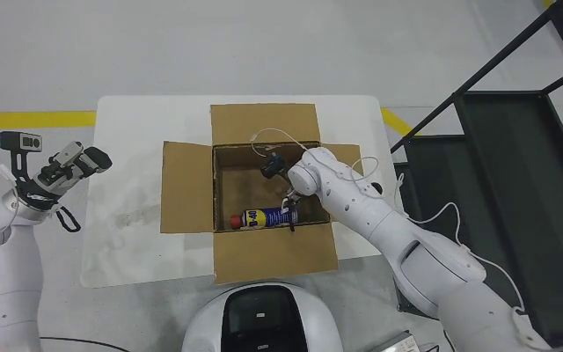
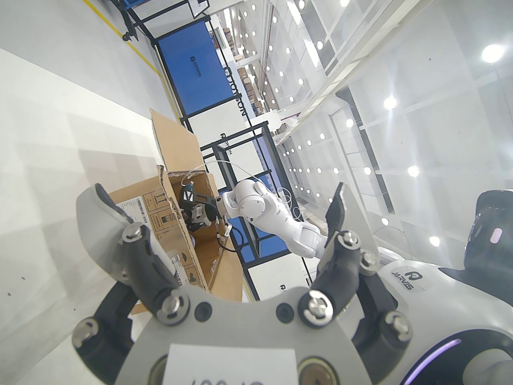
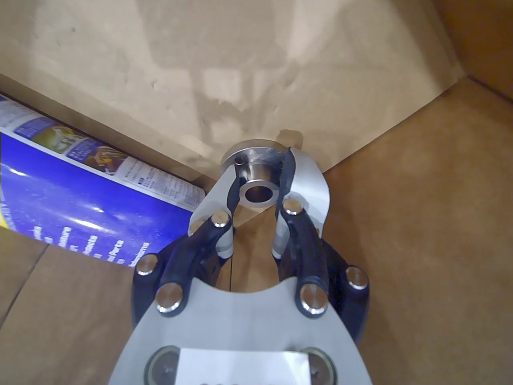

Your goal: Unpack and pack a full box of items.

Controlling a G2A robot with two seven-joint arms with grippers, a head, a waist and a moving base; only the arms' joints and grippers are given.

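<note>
An open cardboard box (image 1: 264,251) sits on the white table (image 1: 141,141) with its flaps spread. A blue and yellow spray can (image 1: 262,216) lies on its side on the box floor by the near wall; its blue label (image 3: 80,198) lies close beside the right gripper. My right gripper (image 3: 258,192) is down inside the box near a corner, closing at a small metal flanged bushing (image 3: 256,176). My left gripper (image 2: 220,218) is held up off the table's left edge, open and empty, also seen from above (image 1: 84,163).
The box (image 2: 176,218) stands in the table's middle, its flaps reaching toward the table's edges. Bare table surface lies left of the box. A dark metal rack (image 1: 493,150) stands to the right of the table.
</note>
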